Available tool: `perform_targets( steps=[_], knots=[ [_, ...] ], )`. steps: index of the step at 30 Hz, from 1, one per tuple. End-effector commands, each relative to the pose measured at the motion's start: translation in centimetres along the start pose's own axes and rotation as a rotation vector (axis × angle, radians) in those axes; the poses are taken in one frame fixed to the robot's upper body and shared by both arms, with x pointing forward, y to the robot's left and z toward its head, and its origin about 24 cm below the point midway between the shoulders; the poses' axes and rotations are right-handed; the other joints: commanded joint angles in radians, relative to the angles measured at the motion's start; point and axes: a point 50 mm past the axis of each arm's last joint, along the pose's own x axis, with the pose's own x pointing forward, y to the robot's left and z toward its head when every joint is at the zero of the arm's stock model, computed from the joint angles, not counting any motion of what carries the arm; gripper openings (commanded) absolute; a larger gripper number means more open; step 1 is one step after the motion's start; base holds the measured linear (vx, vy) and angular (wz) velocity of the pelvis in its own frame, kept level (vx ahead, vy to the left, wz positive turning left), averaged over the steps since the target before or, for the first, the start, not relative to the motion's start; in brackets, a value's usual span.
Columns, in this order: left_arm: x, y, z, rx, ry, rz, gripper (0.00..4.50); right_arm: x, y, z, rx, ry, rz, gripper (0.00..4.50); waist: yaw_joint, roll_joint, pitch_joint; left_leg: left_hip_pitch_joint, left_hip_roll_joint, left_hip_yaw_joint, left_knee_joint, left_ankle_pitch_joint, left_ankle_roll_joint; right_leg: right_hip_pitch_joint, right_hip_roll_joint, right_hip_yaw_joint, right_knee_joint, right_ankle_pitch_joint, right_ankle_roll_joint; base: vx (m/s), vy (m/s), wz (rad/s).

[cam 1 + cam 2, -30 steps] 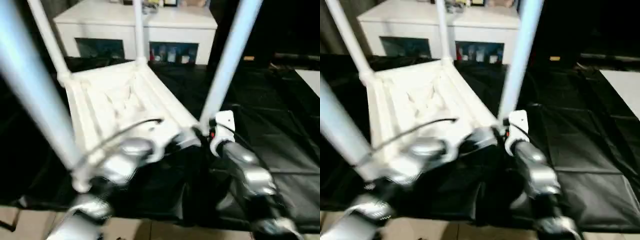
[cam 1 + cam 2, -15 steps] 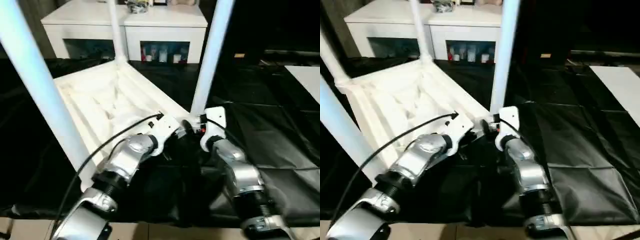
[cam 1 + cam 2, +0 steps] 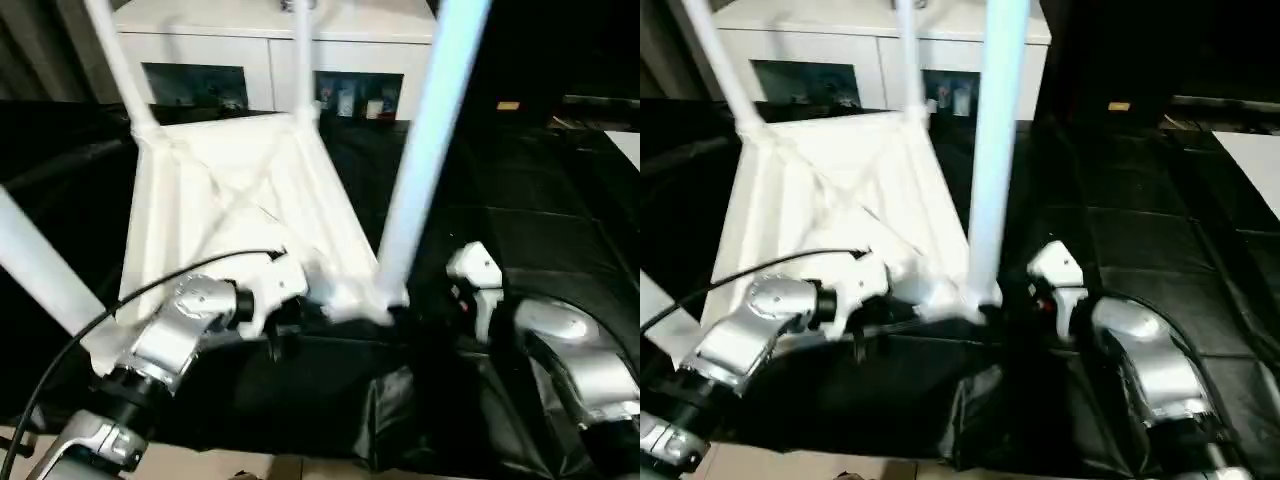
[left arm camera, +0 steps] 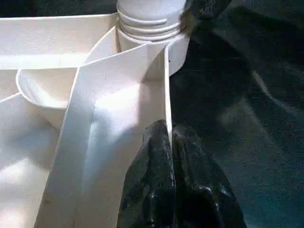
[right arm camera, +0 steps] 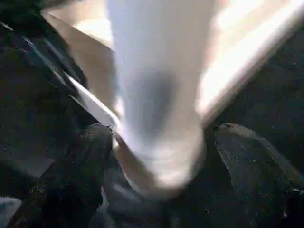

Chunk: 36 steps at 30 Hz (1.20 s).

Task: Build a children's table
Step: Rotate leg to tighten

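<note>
The children's table lies upside down on a black sheet, its ribbed white tabletop (image 3: 230, 200) facing up. White legs stand in its corner sockets. The near right leg (image 3: 425, 140) rises beside my right wrist. My left gripper (image 4: 168, 135) is shut on the tabletop's thin rim wall (image 4: 167, 95), just short of that leg's threaded socket (image 4: 149, 23). My right gripper (image 5: 161, 142) is open, and one finger (image 5: 90, 156) stands on each side of the leg's base (image 5: 156, 109) with a gap to it.
A white cabinet with glass doors (image 3: 250, 60) stands behind the table. The black sheet (image 3: 540, 230) spreads to the right, where a flat white board (image 3: 630, 145) shows at the edge. Pale floor (image 3: 300, 470) shows below the sheet. A black cable (image 3: 60, 350) trails along my left arm.
The head camera has swung, so the whole picture has shifted. My right gripper's fingers have spread wider about the near right leg. My left gripper stays pinched on the rim.
</note>
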Motion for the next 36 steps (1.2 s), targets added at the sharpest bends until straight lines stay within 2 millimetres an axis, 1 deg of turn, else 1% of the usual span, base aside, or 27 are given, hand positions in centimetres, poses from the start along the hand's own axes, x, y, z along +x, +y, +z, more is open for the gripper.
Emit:
perform_targets(
  steps=[1,2,3,5,7,8,9,13,15,16,17,18,22,26,28,29,31,32,33,34,35,36],
  knots=[
    [1.0,-0.9,0.3,0.008,-0.021,-0.077,0.00,0.1,0.1,0.3,-0.012,-0.006,0.033,3.66,-0.002,-0.012,-0.051,0.028,0.039,-0.010,-0.072,-0.216,0.076,0.037,-0.036,0.026,-0.053,-0.132,-0.264,0.000,0.000,0.00],
    [1.0,-0.9,0.3,0.009,-0.020,-0.077,0.00,0.1,0.1,0.2,-0.009,-0.005,0.035,3.66,0.001,-0.014,-0.050,0.028,0.039,-0.009,-0.073,-0.235,0.062,0.036,-0.037,0.027,-0.057,-0.174,-0.252,0.000,0.000,0.00],
    [1.0,-0.9,0.3,0.010,-0.020,-0.075,0.00,0.1,0.1,0.2,-0.008,-0.006,0.034,3.53,0.003,-0.015,-0.050,0.028,0.039,-0.010,-0.074,-0.241,0.051,0.036,-0.038,0.028,-0.058,-0.196,-0.241,0.000,0.000,0.00],
    [0.9,-0.8,0.4,0.007,-0.022,-0.074,0.00,0.0,0.0,0.2,0.002,-0.009,0.037,3.31,0.003,-0.016,-0.049,0.025,0.037,-0.011,-0.075,-0.244,0.041,0.036,-0.038,0.028,-0.058,-0.216,-0.227,0.000,0.000,0.00],
    [0.8,-0.8,0.3,0.010,-0.013,-0.075,0.00,-0.1,0.0,0.2,0.007,-0.004,0.047,3.26,0.003,-0.016,-0.051,0.023,0.036,-0.012,-0.074,-0.238,0.038,0.036,-0.037,0.028,-0.057,-0.216,-0.217,0.000,0.000,0.00],
    [0.7,-0.8,0.2,0.009,-0.012,-0.076,0.00,-0.2,0.0,0.1,0.009,-0.001,0.053,3.22,0.004,-0.016,-0.052,0.023,0.036,-0.012,-0.073,-0.232,0.039,0.037,-0.037,0.028,-0.056,-0.209,-0.216,0.000,0.000,0.00],
    [0.7,-0.8,0.2,0.010,-0.009,-0.073,0.00,-0.2,0.0,0.1,0.008,0.001,0.057,2.93,0.004,-0.017,-0.053,0.022,0.035,-0.012,-0.071,-0.220,0.044,0.037,-0.037,0.028,-0.054,-0.191,-0.219,0.000,0.000,0.00],
    [0.6,-0.7,0.1,0.006,-0.009,-0.073,0.00,-0.4,0.1,-0.1,0.018,0.006,0.065,2.74,0.005,-0.015,-0.056,0.021,0.035,-0.012,-0.068,-0.181,0.061,0.039,-0.036,0.026,-0.048,-0.135,-0.233,0.000,0.000,0.00],
    [0.6,-0.8,0.1,0.006,-0.008,-0.072,0.00,-0.5,0.1,-0.3,0.025,0.013,0.068,2.49,0.006,-0.016,-0.057,0.020,0.034,-0.011,-0.066,-0.169,0.071,0.040,-0.035,0.026,-0.046,-0.114,-0.242,0.000,0.000,0.00],
    [0.6,-0.8,0.0,0.006,-0.007,-0.071,0.00,-0.5,0.1,-0.4,0.028,0.018,0.068,2.40,0.007,-0.017,-0.057,0.021,0.034,-0.011,-0.065,-0.169,0.074,0.040,-0.035,0.026,-0.046,-0.115,-0.245,0.000,0.000,0.00],
    [0.6,-0.8,0.0,0.006,-0.007,-0.071,0.00,-0.5,0.1,-0.4,0.028,0.018,0.068,2.40,0.007,-0.017,-0.057,0.020,0.034,-0.011,-0.065,-0.170,0.074,0.041,-0.036,0.026,-0.046,-0.118,-0.245,0.000,0.000,0.00],
    [0.6,-0.8,-0.1,0.004,-0.005,-0.071,0.00,-0.6,0.2,-0.5,0.032,0.023,0.073,2.27,0.007,-0.016,-0.056,0.020,0.034,-0.011,-0.066,-0.176,0.073,0.040,-0.035,0.025,-0.048,-0.130,-0.243,0.000,0.000,0.00],
    [0.6,-0.8,-0.2,0.003,0.003,-0.072,0.00,-0.6,0.3,-0.7,0.040,0.031,0.077,2.15,0.007,-0.015,-0.055,0.022,0.035,-0.012,-0.067,-0.193,0.063,0.039,-0.036,0.025,-0.050,-0.158,-0.237,0.000,0.000,0.00],
    [0.5,-0.9,-0.5,-0.003,0.012,-0.068,0.00,-0.5,0.4,-1.1,0.056,0.039,0.071,2.08,0.006,-0.015,-0.056,0.021,0.035,-0.012,-0.067,-0.190,0.061,0.040,-0.035,0.025,-0.048,-0.144,-0.238,0.000,0.000,0.00],
    [0.6,-0.7,-0.7,-0.015,0.025,-0.047,0.00,-0.4,0.3,-1.5,0.077,0.047,0.045,2.07,0.006,-0.016,-0.056,0.021,0.034,-0.012,-0.066,-0.186,0.062,0.040,-0.035,0.025,-0.048,-0.141,-0.239,0.000,0.000,0.00],
    [1.0,-0.3,-0.8,-0.040,0.030,0.011,0.00,0.1,-0.1,-2.3,0.110,0.076,-0.055,2.07,0.005,-0.016,-0.055,0.021,0.034,-0.011,-0.067,-0.187,0.062,0.040,-0.035,0.025,-0.049,-0.146,-0.238,0.000,0.000,0.00],
    [1.3,0.0,-0.8,-0.063,0.029,0.062,0.00,0.5,-0.4,-2.9,0.138,0.098,-0.140,2.07,0.001,-0.014,-0.050,0.020,0.033,-0.011,-0.071,-0.218,0.045,0.036,-0.035,0.025,-0.055,-0.201,-0.230,0.000,0.000,0.00],
    [1.6,0.2,-0.8,-0.081,0.030,0.093,0.00,0.8,-0.5,-3.3,0.160,0.105,-0.184,2.06,-0.005,-0.017,-0.043,0.024,0.032,-0.011,-0.077,-0.277,0.020,0.030,-0.033,0.025,-0.065,-0.292,-0.212,0.000,0.000,0.00],
    [2.6,1.1,-0.4,-0.133,0.028,0.213,0.00,2.1,-0.5,-4.0,0.252,0.109,-0.353,2.06,-0.012,-0.020,-0.038,0.030,0.029,-0.015,-0.080,-0.350,-0.007,0.027,-0.034,0.022,-0.074,-0.408,-0.181,0.000,0.000,0.00],
    [2.9,1.2,-0.3,-0.146,0.027,0.238,0.00,2.4,-0.5,-4.0,0.274,0.109,-0.385,2.06,-0.017,-0.019,-0.032,0.034,0.028,-0.017,-0.083,-0.385,-0.021,0.021,-0.033,0.022,-0.082,-0.469,-0.164,-0.060,0.002,-0.01],
    [3.3,1.5,-0.1,-0.169,0.026,0.282,0.00,3.0,-0.4,-4.2,0.316,0.111,-0.442,2.06,-0.027,-0.018,-0.030,0.047,0.024,-0.024,-0.080,-0.452,-0.047,0.010,-0.037,0.017,-0.097,-0.589,-0.125,-0.077,0.005,-0.04],
    [3.8,1.9,0.2,-0.200,0.024,0.337,0.00,3.7,-0.3,-4.3,0.360,0.117,-0.509,2.05,-0.034,-0.021,-0.032,0.049,0.021,-0.035,-0.080,-0.490,-0.060,0.014,-0.038,0.007,-0.107,-0.666,-0.082,-0.077,0.005,-0.04]
  ],
)
